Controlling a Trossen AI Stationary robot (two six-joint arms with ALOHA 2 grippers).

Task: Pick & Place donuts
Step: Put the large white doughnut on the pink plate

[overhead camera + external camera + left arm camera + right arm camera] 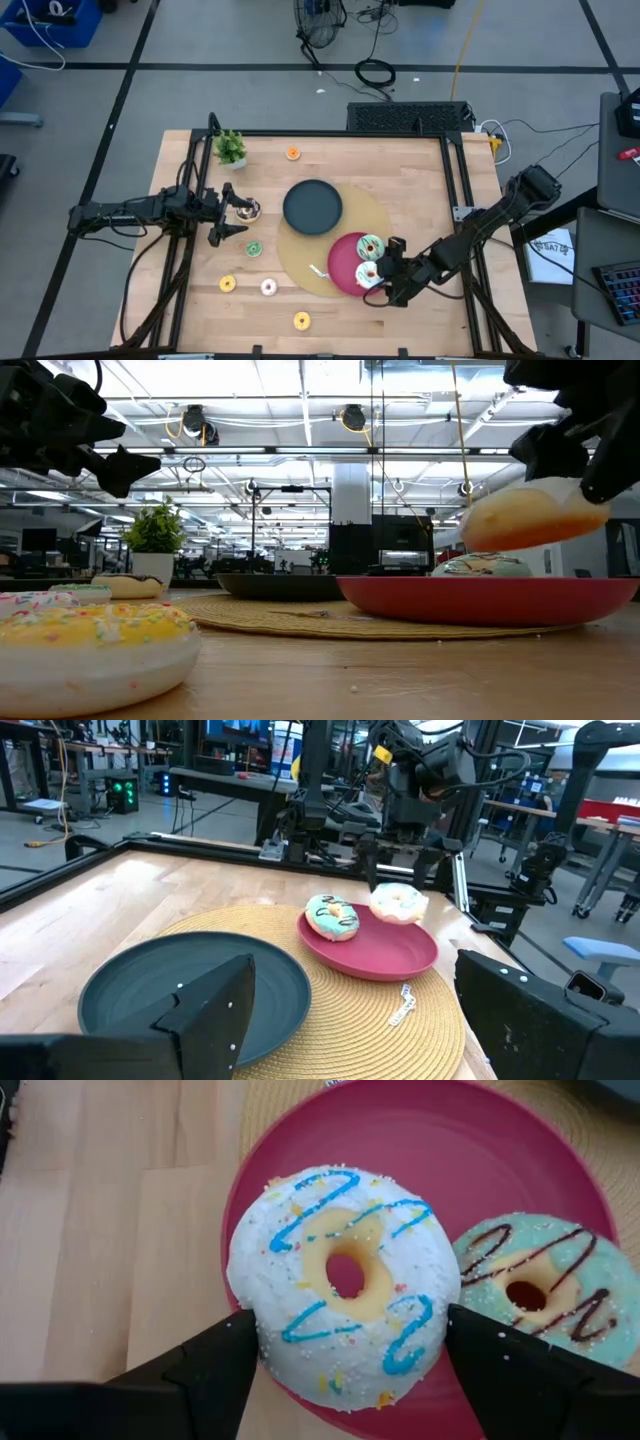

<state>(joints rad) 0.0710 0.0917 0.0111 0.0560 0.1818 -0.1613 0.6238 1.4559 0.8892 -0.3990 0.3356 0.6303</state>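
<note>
My right gripper is shut on the white-yellow donut, iced with blue squiggles, over the red plate. The mint-green donut lies flat on that plate beside it. My left gripper is open and raised above the chocolate donut, which rests on the table; it touches nothing. Small donuts lie flat on the wood: orange, green, yellow, pale pink and another yellow one. My right gripper pinches the white-yellow donut between its two fingers, one on each opposite side of the outer rim. The fingers come down at it from above. The donut hangs slightly tilted, lifted clear above the red plate.
A round black plate sits on the woven round mat, next to the red plate. A small potted plant stands near the far left corner. Metal frame rails run along the table's left and right edges.
</note>
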